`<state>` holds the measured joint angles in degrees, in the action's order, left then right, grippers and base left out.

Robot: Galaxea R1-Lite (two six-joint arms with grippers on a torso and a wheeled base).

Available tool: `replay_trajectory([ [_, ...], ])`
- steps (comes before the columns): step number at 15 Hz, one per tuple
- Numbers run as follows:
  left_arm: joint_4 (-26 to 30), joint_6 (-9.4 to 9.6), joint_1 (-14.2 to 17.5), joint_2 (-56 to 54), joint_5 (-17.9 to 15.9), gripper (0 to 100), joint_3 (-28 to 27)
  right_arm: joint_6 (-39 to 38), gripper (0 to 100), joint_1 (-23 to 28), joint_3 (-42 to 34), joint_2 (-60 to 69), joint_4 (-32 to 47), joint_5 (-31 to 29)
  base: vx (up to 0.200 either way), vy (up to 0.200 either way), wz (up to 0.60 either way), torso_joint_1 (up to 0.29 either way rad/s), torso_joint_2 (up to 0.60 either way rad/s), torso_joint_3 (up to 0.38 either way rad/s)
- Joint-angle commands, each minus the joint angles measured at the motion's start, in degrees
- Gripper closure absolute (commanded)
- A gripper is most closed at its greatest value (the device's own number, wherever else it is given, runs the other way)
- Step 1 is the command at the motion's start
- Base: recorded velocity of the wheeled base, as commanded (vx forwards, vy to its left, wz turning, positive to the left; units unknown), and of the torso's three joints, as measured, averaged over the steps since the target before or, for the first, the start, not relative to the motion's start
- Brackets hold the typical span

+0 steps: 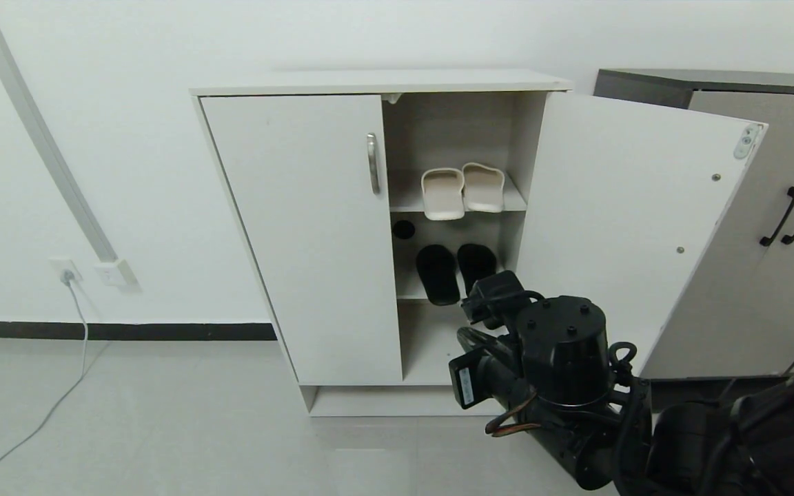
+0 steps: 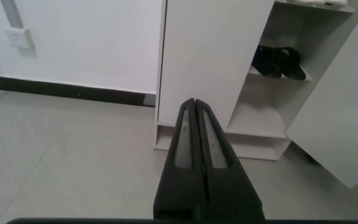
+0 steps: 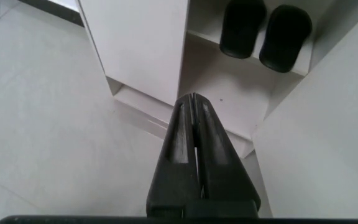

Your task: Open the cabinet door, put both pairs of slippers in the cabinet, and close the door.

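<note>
At the far left of the head view, a wall socket (image 1: 66, 270) sits low on the white wall, and a grey cable (image 1: 59, 399) runs from it down across the tiled floor (image 1: 163, 427). The left gripper (image 2: 194, 102) hangs over that floor, facing the cabinet's base. Its two fingers are pressed flat together and hold nothing.

The white cabinet (image 1: 376, 83) stands in the centre of the frame. Its left door (image 1: 300, 234) is closed and carries a metal handle (image 1: 372, 163) on its inner edge. Just right of the handle the inside is exposed. The beige slippers (image 1: 462, 191) lie side by side on the upper shelf. The black slippers (image 1: 455, 271) lie side by side on the shelf below, their heels at the front edge. The right door (image 1: 624, 213) is swung wide open toward the right of the frame.

The right arm (image 1: 555, 358) fills the lower right, in front of the open compartment. The right gripper (image 3: 194, 98) is before the cabinet's bottom shelf, below the black slippers. Its fingers are closed on each other and it holds nothing.

A grey cabinet (image 1: 748, 207) with black handles (image 1: 793, 215) stands at the right edge, behind the open door.
</note>
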<state>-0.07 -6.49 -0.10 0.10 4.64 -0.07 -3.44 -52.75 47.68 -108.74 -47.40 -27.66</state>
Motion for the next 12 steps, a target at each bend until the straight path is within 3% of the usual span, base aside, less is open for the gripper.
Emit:
replay_trajectory([
  [1, -0.01, -0.02, 0.01, 0.08, 0.01, 100, -0.01, 0.01, 100, 0.01, 0.05, -0.33, -0.06, -0.03, 0.0, 0.0, 0.0, 0.002, -0.21, -0.227],
  [4, -0.01, -0.02, 0.01, 0.08, 0.01, 100, -0.01, 0.01, 100, 0.01, 0.05, -0.33, -0.06, -0.03, 0.0, 0.0, 0.0, 0.025, -0.24, -0.344],
  [12, -0.01, -0.02, 0.01, 0.08, 0.01, 100, -0.01, 0.01, 100, 0.28, 0.14, -0.77, -0.06, -0.03, 0.0, 0.0, 0.0, 0.089, -0.49, -0.351],
])
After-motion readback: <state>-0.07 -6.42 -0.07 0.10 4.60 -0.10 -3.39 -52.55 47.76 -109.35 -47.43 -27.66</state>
